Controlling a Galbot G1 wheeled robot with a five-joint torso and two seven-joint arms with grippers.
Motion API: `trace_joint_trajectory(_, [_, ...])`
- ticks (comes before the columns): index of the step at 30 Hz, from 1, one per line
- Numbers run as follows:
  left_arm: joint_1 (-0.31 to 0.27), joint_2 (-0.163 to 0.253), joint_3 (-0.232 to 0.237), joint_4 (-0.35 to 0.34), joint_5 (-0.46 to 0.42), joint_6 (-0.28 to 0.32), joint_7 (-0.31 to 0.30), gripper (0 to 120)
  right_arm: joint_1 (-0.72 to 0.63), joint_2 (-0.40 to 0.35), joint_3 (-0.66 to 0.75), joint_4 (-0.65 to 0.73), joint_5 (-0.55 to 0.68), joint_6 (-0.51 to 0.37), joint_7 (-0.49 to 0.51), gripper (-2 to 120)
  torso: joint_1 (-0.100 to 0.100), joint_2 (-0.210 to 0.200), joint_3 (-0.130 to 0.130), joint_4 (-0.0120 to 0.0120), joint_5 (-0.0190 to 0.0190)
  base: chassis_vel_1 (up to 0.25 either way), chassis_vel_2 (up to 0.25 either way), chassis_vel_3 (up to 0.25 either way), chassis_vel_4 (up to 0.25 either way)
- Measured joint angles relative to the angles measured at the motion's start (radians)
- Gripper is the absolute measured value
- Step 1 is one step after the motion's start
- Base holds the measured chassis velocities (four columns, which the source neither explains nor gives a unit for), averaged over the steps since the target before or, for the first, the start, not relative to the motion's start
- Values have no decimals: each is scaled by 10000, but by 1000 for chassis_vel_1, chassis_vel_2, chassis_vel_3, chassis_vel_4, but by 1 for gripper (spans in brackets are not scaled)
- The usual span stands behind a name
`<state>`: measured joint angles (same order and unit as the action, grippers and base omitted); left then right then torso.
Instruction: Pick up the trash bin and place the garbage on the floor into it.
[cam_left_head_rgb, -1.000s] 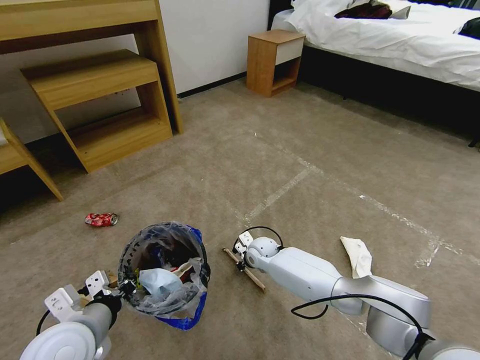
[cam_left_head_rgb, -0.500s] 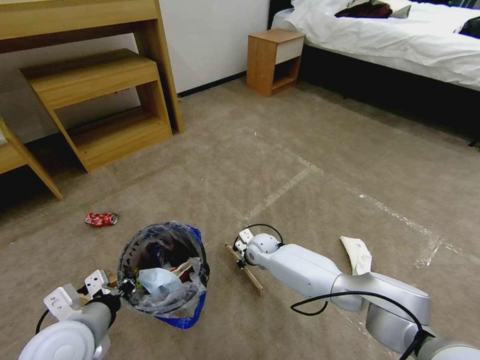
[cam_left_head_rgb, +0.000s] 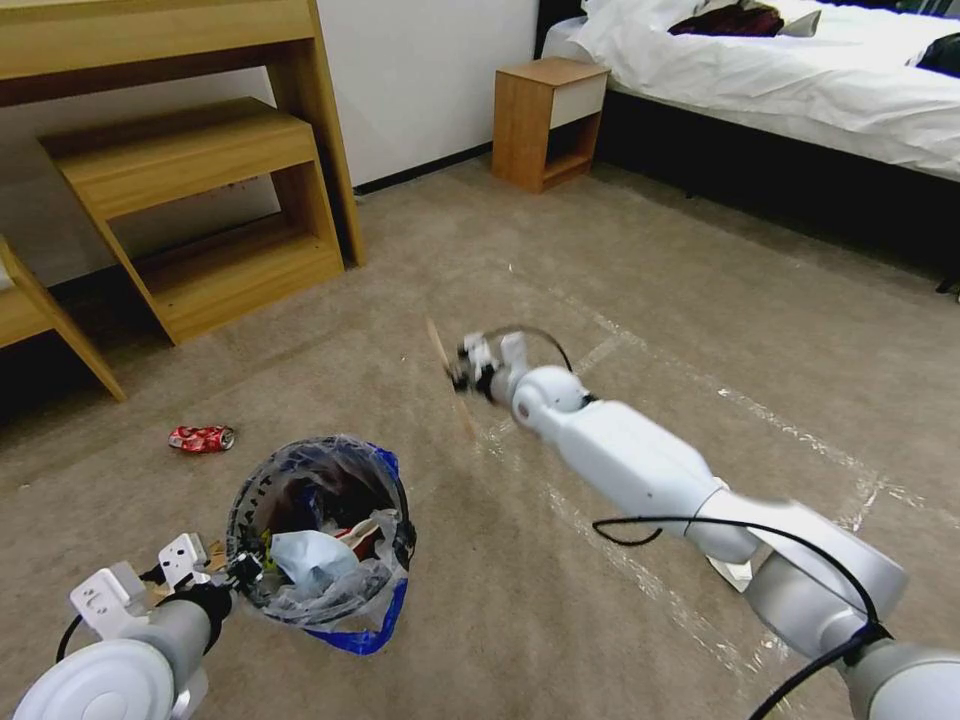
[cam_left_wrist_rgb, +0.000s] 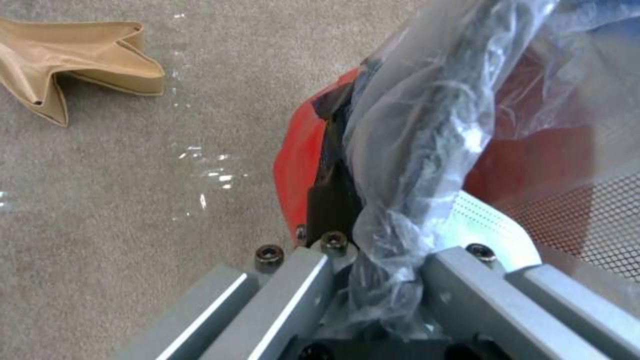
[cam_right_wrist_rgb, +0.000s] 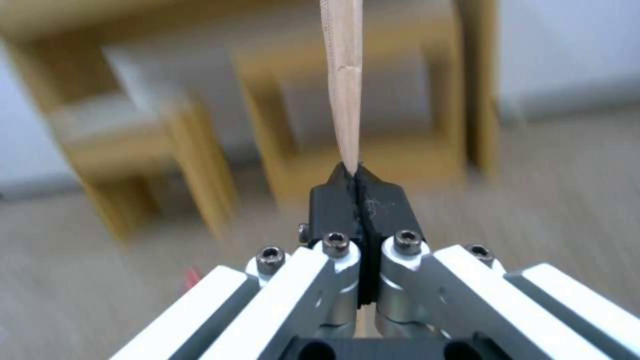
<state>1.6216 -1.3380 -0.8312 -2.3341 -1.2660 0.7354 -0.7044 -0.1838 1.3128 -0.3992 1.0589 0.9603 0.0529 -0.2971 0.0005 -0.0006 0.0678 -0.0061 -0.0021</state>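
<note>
Pads of the right gripper (cam_right_wrist_rgb: 357, 175) are pressed together on the wooden stick (cam_right_wrist_rgb: 342, 75), lifted clear of the floor (cam_left_head_rgb: 620, 280) beyond the trash bin (cam_left_head_rgb: 318, 540). Left gripper (cam_left_wrist_rgb: 373, 260) is clamped on that bin's rim and plastic bag. A blue face mask (cam_left_head_rgb: 305, 557) lies inside the bin; a crushed red can (cam_left_head_rgb: 202, 438) lies just past it; tan cardboard (cam_left_wrist_rgb: 80, 55) sits nearby. The stick's far end is blurred.

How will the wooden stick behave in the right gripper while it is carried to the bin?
The wooden stick looks thin, stiff and probably light. The right gripper pinches it near its middle, so the free parts on each side may swing or pivot. Its smooth wood could slide between the shut pads.
</note>
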Motion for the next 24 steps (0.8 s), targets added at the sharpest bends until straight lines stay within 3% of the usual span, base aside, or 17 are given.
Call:
trace_joint_trajectory(1, [0,0,0,0,0,0,0,0,0,0,0,0,0,0,0,0,0,0,0,0,0,0,0,0,0])
trace_joint_trajectory(4, [-42,-74,49,1,29,0,0,0,-333,-321,794,1368,34,1106,-841,0,0,0,-1,2,-2,0,0,0,0])
trace_joint_trajectory(7, [-94,-103,77,36,41,0,1,0,-788,-584,1403,2356,-23,1328,-1008,0,0,1,0,0,0,0,0,0,0])
trace_joint_trajectory(13, [-55,-61,90,75,53,-1,4,0,-2267,-1449,2550,4810,351,1357,-933,0,0,0,-1,-4,2,0,0,0,0])
trace_joint_trajectory(17, [-3,-40,58,-6,26,0,5,0,-2924,-2293,2517,6243,785,1225,-1085,0,0,1,-2,-3,0,0,0,0,0])
trace_joint_trajectory(24, [-47,-132,128,-18,26,0,-5,0,-3658,-2906,1882,7399,867,1196,-1446,0,0,1,-1,0,0,0,0,0,0])
